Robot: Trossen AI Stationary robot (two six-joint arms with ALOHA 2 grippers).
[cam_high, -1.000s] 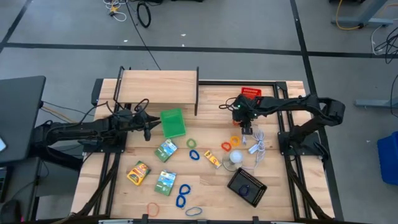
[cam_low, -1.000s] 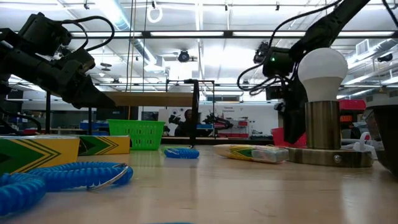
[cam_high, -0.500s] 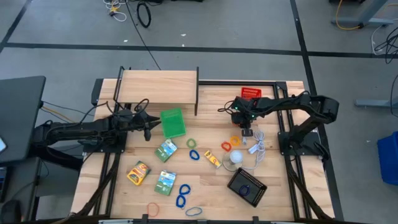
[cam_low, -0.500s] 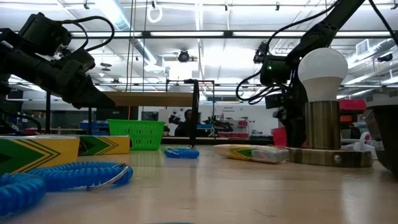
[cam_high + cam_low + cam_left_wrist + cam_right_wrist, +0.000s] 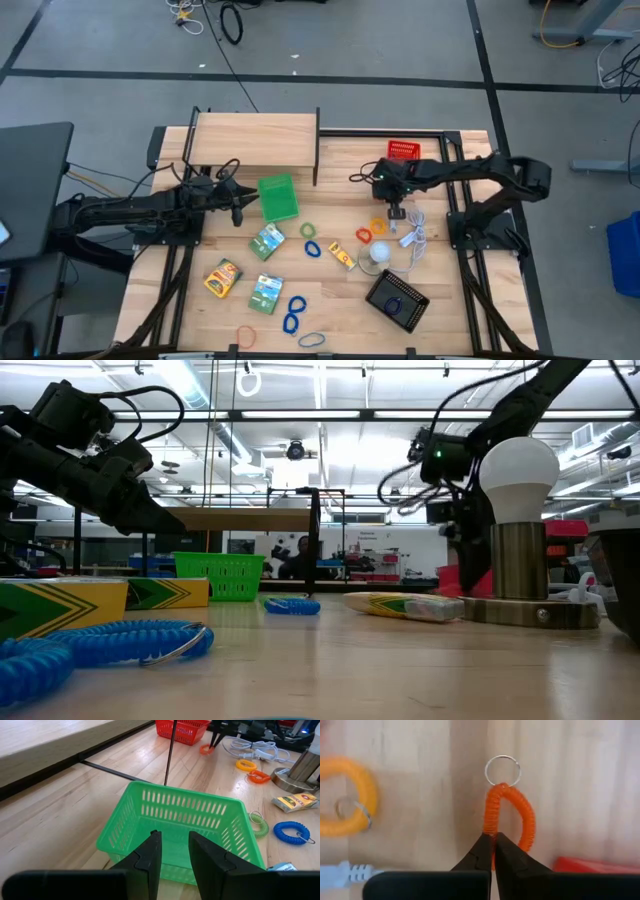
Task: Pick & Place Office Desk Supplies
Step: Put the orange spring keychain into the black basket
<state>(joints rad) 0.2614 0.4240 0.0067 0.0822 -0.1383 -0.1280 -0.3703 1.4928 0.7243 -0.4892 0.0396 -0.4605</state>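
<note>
- No writing on the printed packets can be read; the yellow packet (image 5: pixel 223 278) lies at lower left of the high view, with two green packets (image 5: pixel 267 241) (image 5: pixel 266 293) just to its right.
- The left arm reaches in level from the left edge of the high view; the left gripper (image 5: pixel 240 204) hangs just left of the green basket (image 5: pixel 278 197). In the left wrist view its fingers (image 5: pixel 150 854) stand slightly apart with nothing between them, pointing at the basket's near wall.
- Blue loops (image 5: pixel 293 312) lie at the bottom centre; a green loop (image 5: pixel 307 230) and another blue loop (image 5: pixel 311 248) sit right of the upper green packet.
- A long yellow packet (image 5: pixel 342 256) lies near centre, beside the white bulb on its stand (image 5: pixel 379 254).
- The right arm bends in from the right edge; the right gripper (image 5: pixel 396 210) points down, below the red basket (image 5: pixel 404 150). In the right wrist view its fingers are pressed together on an orange loop (image 5: pixel 512 815) with a metal ring, above the wood.
- A yellow loop (image 5: pixel 351 795) lies near it; the black basket (image 5: pixel 397 299) sits at lower right.
</note>
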